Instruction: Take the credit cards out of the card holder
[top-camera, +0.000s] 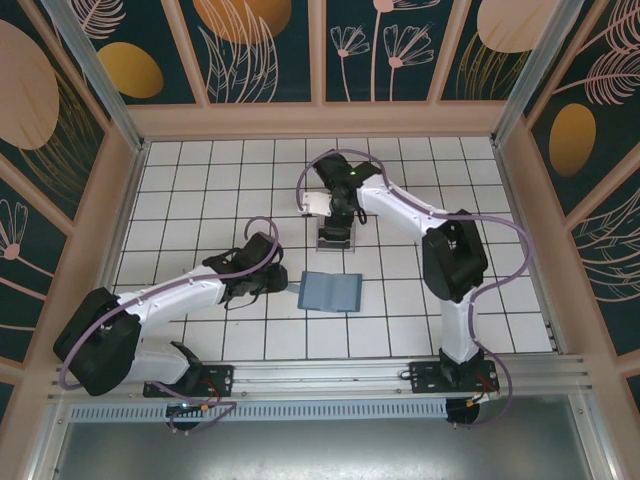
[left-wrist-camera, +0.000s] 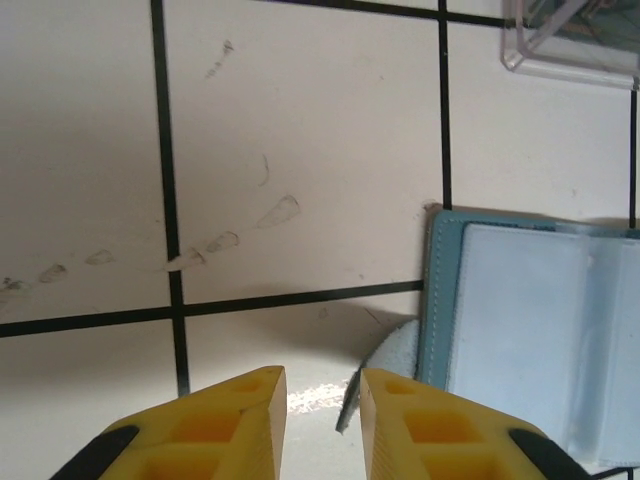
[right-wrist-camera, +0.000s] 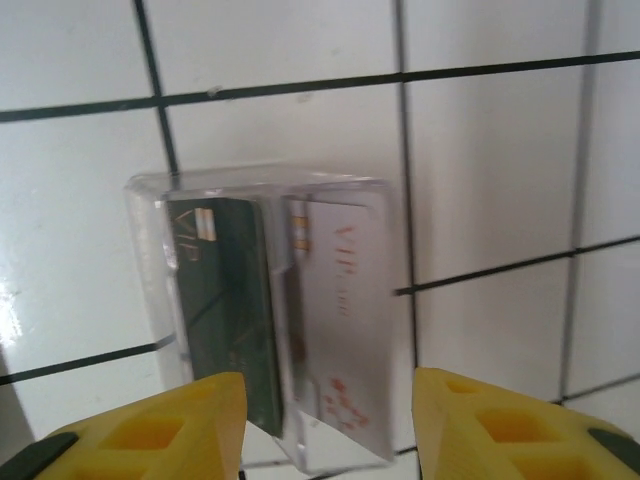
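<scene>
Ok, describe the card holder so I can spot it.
On the white tiled table, look near the centre. The card holder lies open flat there, just nearer than the clear plastic box. It alone is slate-blue and opaque; the box is see-through.

The card holder (top-camera: 330, 291) lies opened flat on the tiled table (top-camera: 200, 170), near its middle, between the two arms. Behind it, farther from the arm bases, stands a box (top-camera: 335, 237), near the card holder but apart from it. Two credit cards (right-wrist-camera: 225, 300) sit in the box side by side, one in its near half and one in its far half. The left gripper (top-camera: 283, 284) is just left of the card holder's left edge; from its wrist, the card holder lies right of the fingers (left-wrist-camera: 230, 420) and the box beyond, at the far right. The right gripper (right-wrist-camera: 328, 420) is above the box's far end, one finger on each side of it
</scene>
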